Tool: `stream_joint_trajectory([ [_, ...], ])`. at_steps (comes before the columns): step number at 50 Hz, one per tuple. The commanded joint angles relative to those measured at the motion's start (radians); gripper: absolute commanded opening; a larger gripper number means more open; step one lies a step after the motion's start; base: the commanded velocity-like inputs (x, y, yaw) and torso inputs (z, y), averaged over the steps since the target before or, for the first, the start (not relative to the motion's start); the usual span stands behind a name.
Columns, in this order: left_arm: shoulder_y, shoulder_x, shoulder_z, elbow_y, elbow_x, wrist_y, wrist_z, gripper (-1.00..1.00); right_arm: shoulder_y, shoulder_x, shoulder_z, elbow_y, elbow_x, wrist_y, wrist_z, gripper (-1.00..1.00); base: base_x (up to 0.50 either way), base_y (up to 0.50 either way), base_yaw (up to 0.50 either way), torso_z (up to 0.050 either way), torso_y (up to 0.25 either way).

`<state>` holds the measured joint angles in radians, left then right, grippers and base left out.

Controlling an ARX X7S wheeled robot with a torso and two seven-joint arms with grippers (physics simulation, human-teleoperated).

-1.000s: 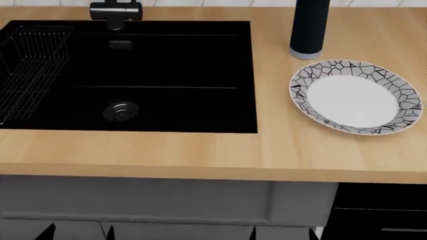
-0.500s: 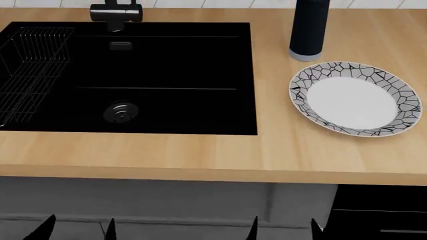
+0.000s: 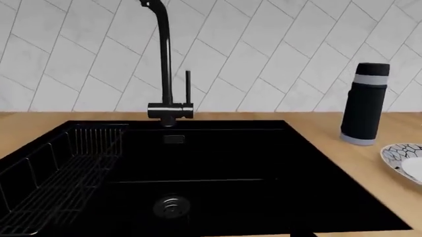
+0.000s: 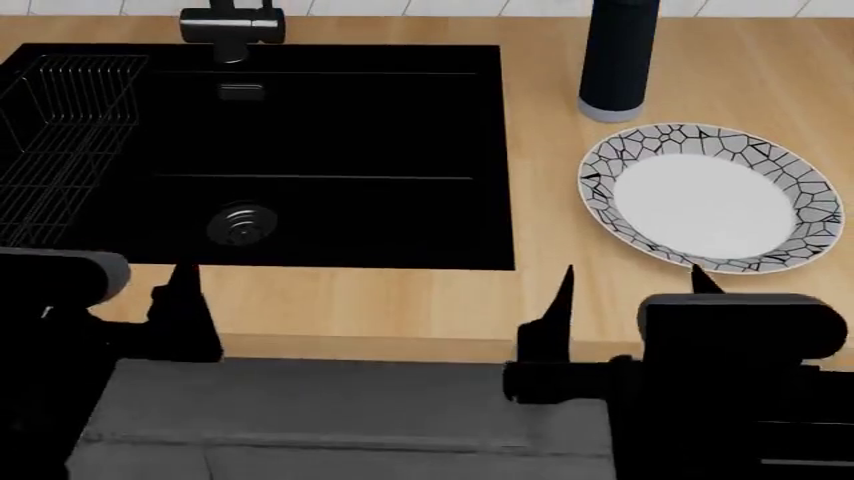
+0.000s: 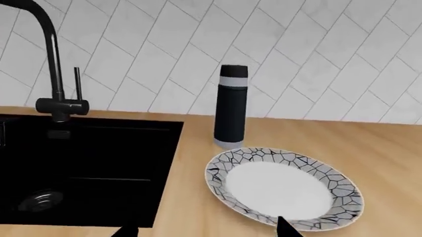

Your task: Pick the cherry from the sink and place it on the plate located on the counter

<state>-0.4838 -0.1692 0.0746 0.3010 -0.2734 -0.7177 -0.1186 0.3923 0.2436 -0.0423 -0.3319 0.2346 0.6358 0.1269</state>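
No cherry shows in any view. The black sink (image 4: 334, 120) with its round drain (image 4: 242, 222) looks bare on its visible floor; it also shows in the left wrist view (image 3: 218, 158). The mosaic-rimmed white plate (image 4: 710, 197) lies empty on the counter (image 4: 400, 300) to the sink's right, and shows in the right wrist view (image 5: 283, 190). My left gripper (image 4: 127, 300) is at the counter's front edge below the drain; one finger (image 4: 180, 300) shows. My right gripper (image 4: 631, 290) is open and empty at the front edge, just before the plate; its tips (image 5: 285, 228) frame bare counter.
A black faucet (image 4: 230, 25) stands behind the sink. A wire rack (image 4: 60, 140) hangs in the sink's left part. A tall dark bottle (image 4: 618, 55) stands behind the plate. White tiles back the counter.
Both grippers have risen from the bottom edge of the head view to the counter's front edge. Plate, bottle and sink have not moved.
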Motion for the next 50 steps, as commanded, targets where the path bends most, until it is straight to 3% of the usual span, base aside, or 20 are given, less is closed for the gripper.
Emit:
stream_joint_trajectory([
  [1, -0.17, -0.02, 0.006, -0.041, -0.029, -0.129, 0.005, 1.0, 0.214, 0.046, 0.012, 0.015, 0.038, 0.177, -0.013, 1.0, 0.0, 0.0, 0.0, 0.0, 0.0],
  [15, -0.181, -0.022, 0.015, -0.087, -0.027, -0.114, 0.002, 1.0, 0.276, 0.055, 0.008, 0.065, 0.05, 0.198, -0.026, 1.0, 0.0, 0.0, 0.0, 0.0, 0.0],
  [31, -0.151, -0.032, 0.009, -0.077, -0.039, -0.101, -0.002, 1.0, 0.274, 0.061, -0.015, 0.055, 0.056, 0.211, -0.032, 1.0, 0.0, -0.49, 0.0, 0.0, 0.0],
  [50, -0.152, -0.043, -0.005, -0.037, -0.059, -0.133, -0.023, 1.0, 0.251, 0.046, 0.009, 0.022, 0.084, 0.225, -0.013, 1.0, 0.03, 0.0, 0.0, 0.0, 0.0],
])
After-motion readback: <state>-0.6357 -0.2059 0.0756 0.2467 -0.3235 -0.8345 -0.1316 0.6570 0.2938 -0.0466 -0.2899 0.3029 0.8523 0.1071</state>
